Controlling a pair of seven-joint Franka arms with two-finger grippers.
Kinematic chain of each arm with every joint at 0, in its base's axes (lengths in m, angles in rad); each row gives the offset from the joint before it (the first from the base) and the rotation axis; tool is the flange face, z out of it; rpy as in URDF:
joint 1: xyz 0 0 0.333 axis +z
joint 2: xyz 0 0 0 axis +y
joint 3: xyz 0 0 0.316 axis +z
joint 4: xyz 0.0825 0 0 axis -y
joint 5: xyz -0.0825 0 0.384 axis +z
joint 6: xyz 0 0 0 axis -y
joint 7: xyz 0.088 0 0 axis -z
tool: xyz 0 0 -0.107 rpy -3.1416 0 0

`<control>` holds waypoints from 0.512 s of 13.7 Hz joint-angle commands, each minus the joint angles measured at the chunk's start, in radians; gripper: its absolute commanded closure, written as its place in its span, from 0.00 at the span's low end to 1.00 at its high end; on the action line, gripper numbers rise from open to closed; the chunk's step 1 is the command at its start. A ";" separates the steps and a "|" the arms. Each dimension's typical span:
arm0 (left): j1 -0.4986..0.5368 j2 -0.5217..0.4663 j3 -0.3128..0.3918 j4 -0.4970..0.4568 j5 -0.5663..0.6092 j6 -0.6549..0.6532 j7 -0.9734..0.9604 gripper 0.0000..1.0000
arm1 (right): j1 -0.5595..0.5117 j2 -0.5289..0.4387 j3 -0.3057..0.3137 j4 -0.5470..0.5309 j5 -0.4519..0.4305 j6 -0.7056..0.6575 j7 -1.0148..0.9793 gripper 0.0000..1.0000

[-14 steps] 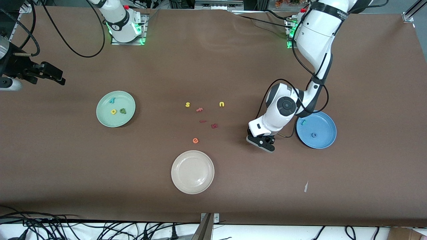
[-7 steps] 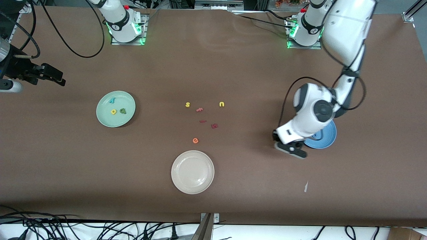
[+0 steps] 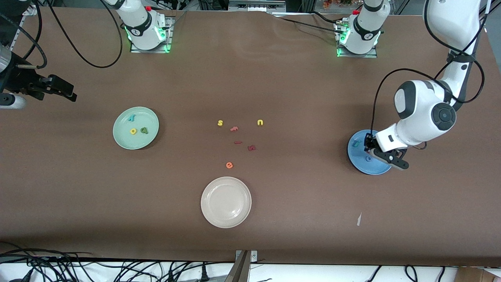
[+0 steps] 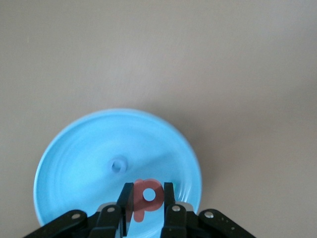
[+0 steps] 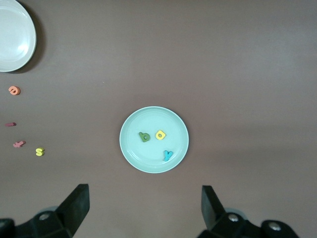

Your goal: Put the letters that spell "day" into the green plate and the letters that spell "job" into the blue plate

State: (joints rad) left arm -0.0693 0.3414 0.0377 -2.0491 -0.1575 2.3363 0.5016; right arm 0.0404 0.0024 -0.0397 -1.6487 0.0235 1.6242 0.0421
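Note:
My left gripper (image 3: 368,145) hangs over the blue plate (image 3: 377,169), shut on the salmon-pink "b" (image 4: 138,199), which sits between its fingers (image 4: 148,192) above the plate (image 4: 74,168). The blue "o" (image 3: 368,159) lies in the plate's middle (image 4: 118,166), and the teal "j" (image 3: 355,143) lies near its rim. The green plate (image 3: 122,138) holds the yellow letter (image 3: 133,131), the green letter (image 3: 144,130) and the teal "y" (image 3: 132,117). My right gripper (image 3: 62,91) waits open, high over the right arm's end of the table; its wrist view looks down on the green plate (image 5: 148,154).
A cream-white plate (image 3: 211,215) sits nearer the front camera at mid-table. Loose letters lie in the middle: yellow "s" (image 3: 220,123), yellow "u" (image 3: 260,122), orange "e" (image 3: 229,165), and dark red ones (image 3: 251,148). A white scrap (image 3: 359,219) lies nearer the front camera than the blue plate.
The left arm has swung from the table beside the blue plate toward its own end, bringing the shut gripper and the "b" over that plate. The right arm has not moved.

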 commanded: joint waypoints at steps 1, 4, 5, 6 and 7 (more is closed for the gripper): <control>0.011 -0.050 0.014 -0.057 -0.010 0.006 0.045 0.24 | -0.001 -0.010 0.006 -0.010 -0.011 0.013 0.010 0.00; 0.026 -0.117 0.014 -0.094 -0.010 0.005 0.032 0.00 | 0.001 -0.009 0.006 -0.005 -0.014 0.013 0.010 0.00; 0.042 -0.143 0.014 -0.115 -0.010 0.006 0.029 0.00 | 0.001 -0.009 0.006 -0.005 -0.016 0.013 0.010 0.00; 0.051 -0.177 0.014 -0.143 -0.010 0.006 0.029 0.00 | 0.001 -0.009 0.006 -0.005 -0.016 0.013 0.010 0.00; 0.062 -0.215 0.014 -0.166 -0.010 0.006 0.029 0.00 | 0.001 -0.007 0.006 -0.005 -0.016 0.014 0.010 0.00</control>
State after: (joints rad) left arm -0.0329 0.2401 0.0544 -2.1235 -0.1575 2.3374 0.5189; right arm 0.0411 0.0024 -0.0393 -1.6486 0.0235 1.6309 0.0421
